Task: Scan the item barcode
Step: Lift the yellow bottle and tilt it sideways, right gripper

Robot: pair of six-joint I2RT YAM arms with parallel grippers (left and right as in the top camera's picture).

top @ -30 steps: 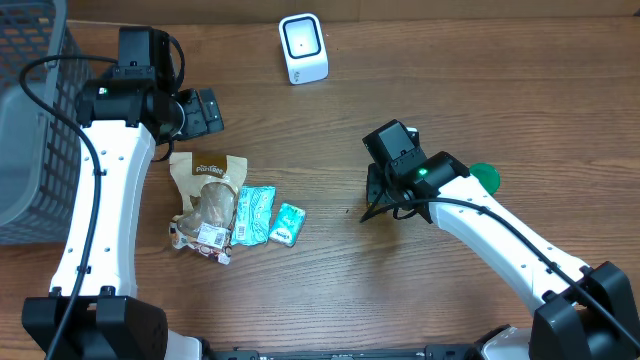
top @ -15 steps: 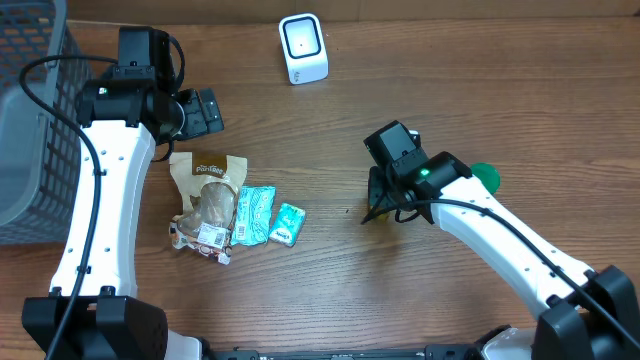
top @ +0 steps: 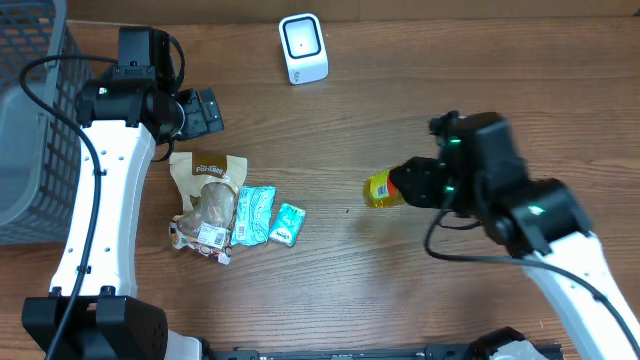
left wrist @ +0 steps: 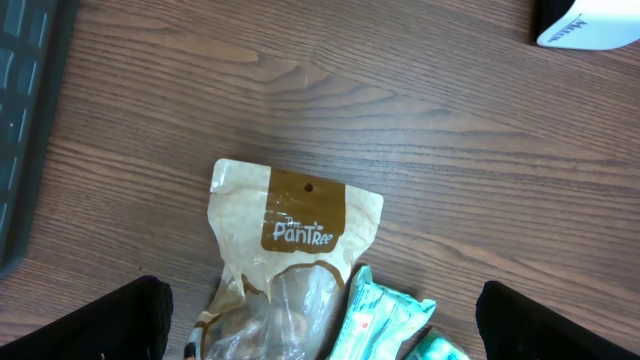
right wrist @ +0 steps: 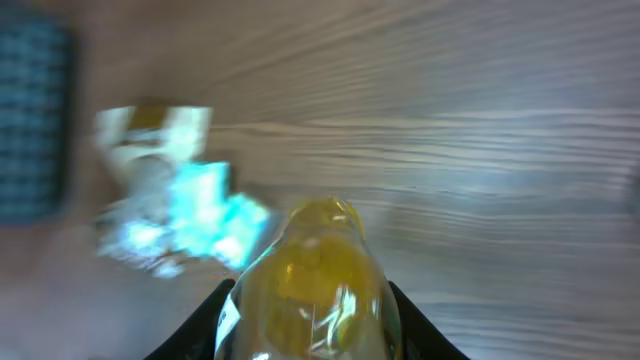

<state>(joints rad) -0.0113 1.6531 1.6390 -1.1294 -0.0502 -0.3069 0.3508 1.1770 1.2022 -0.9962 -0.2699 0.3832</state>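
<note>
Newly lifts the yellow bottle point(top: 379, 189) clamped in the right gripper point(top: 398, 187), ready for the 12 o'clock scanner point(top: 302, 48), with left gripper point(top: 207, 112) spread wide.

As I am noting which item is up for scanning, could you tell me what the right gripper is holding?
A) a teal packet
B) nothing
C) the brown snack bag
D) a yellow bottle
D: the right gripper is closed around a yellow bottle, while the snack bag and the teal packets lie on the table, apart from it.
</note>
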